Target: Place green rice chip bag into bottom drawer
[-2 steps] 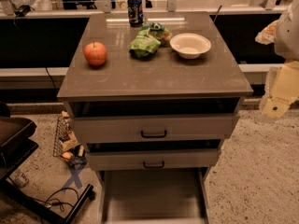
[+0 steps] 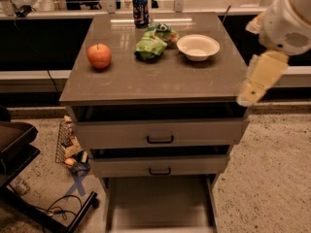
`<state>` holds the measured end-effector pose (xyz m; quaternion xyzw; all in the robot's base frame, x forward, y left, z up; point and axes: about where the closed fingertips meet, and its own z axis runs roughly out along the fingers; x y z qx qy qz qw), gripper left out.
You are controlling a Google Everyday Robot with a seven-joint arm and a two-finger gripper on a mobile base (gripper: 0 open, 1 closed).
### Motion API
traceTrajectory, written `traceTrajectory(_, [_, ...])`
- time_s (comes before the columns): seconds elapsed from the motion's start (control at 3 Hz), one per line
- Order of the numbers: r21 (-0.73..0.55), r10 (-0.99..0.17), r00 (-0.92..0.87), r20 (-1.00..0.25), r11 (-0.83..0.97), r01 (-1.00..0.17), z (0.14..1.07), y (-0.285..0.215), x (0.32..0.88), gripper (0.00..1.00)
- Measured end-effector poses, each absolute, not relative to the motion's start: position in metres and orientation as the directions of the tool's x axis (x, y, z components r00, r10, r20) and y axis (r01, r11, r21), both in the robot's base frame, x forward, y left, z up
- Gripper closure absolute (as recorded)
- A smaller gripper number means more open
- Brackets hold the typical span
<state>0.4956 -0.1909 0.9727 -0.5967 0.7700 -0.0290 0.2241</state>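
Robot arm [image 2: 286,18] is poking in at the top-rt corner, most of it cut off by the edge. The claw [image 2: 251,90] is hanging just off the worktop's [image 2: 155,84] rt front corner. It's a pale blocky shape, and I can't tell if it's wide or narrow. Bottom drawer [image 2: 160,200] is sitting pulled out, its front running off the lower edge. Green rice chip bag [image 2: 150,46] is lying toward the back of the worktop, between apple [image 2: 99,56] and white bowl [image 2: 198,47], w/ soda can [image 2: 140,11] just behind. It's well apart from the claw, bowl in between. Something dark green is peeking out behind the bag; can't make out what.
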Motion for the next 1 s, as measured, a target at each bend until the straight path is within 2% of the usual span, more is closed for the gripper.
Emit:
traceTrajectory(0.33, [-0.343,-0.863,-0.199,-0.465,0.383,-0.857,0.975,-0.164,0.558,0.0])
traceTrajectory(0.67, [-0.382,-0.78,-0.253,-0.572,0.526,-0.76,0.991,-0.138,0.613,0.0])
traceTrajectory(1.0, [-0.45,-0.755,-0.305,-0.581,0.61,-0.653,1.001,-0.134,0.648,0.0])
